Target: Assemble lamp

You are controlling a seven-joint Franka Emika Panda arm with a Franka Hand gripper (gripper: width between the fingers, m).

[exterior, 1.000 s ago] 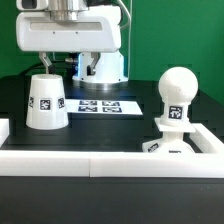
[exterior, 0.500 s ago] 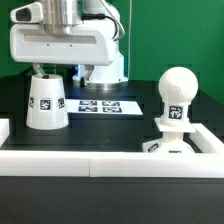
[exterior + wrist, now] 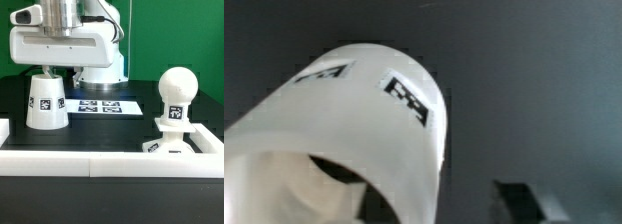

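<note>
The tapered white shade (image 3: 45,102) stands at the exterior view's left, narrow end up, with a tag on its side. My gripper (image 3: 52,72) has one finger inside its open top, jaws closing, and I cannot tell whether they touch it. In the wrist view the shade (image 3: 367,130) fills the left half of the picture, with one dark finger (image 3: 518,202) beside its wall. The round bulb on its stem (image 3: 178,95) stands upright on the flat square base (image 3: 170,146) at the exterior view's right.
The marker board (image 3: 100,105) lies flat between the shade and the bulb. A white raised wall (image 3: 90,162) runs along the front, and its corner holds the base. The white robot pedestal (image 3: 103,68) stands behind.
My gripper has come down from higher up until one finger is inside the shade's open top. The shade, bulb and base have not moved.
</note>
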